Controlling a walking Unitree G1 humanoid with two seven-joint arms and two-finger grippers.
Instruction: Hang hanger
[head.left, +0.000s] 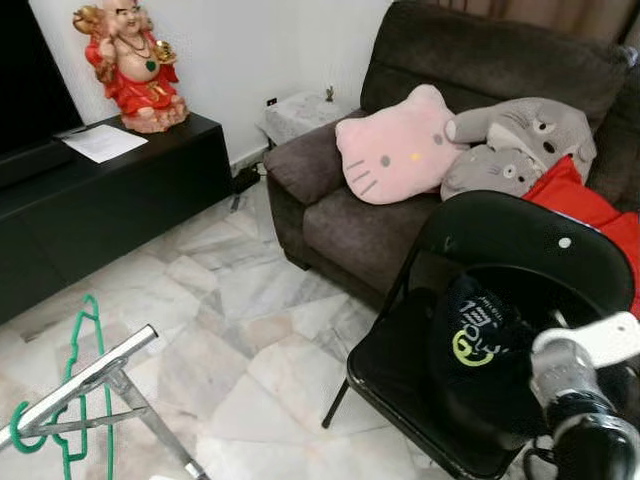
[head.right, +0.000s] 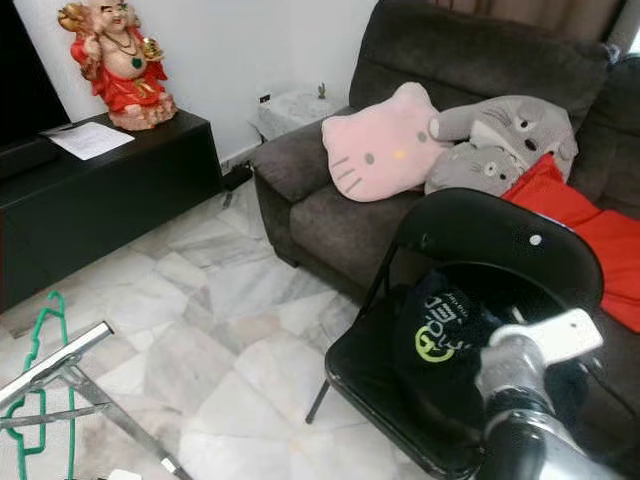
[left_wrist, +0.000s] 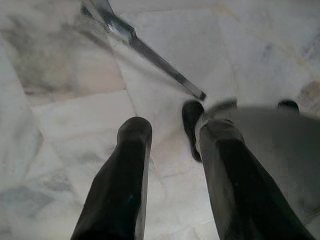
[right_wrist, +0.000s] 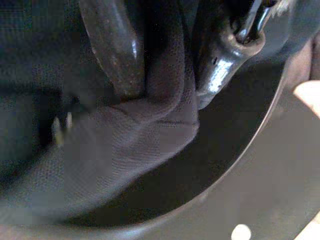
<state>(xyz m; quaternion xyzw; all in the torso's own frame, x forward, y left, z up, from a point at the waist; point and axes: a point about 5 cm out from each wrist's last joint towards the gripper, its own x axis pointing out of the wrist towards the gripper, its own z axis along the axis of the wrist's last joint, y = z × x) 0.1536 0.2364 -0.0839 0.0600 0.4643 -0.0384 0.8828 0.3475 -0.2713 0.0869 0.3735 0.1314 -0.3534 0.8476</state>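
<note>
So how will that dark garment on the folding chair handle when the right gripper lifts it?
Probably floppy: the dark garment bunches in soft folds between the right gripper fingers. Likely light, being thin mesh-like fabric. It may drag or snag on the folding chair seat as it rises.

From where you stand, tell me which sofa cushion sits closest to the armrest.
The pink cat-face cushion, leaning beside the sofa armrest; the grey cushion and red cushion sit farther along.

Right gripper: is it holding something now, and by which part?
Yes. The right gripper pinches a fold of the dark garment lying on the black folding chair.
</note>
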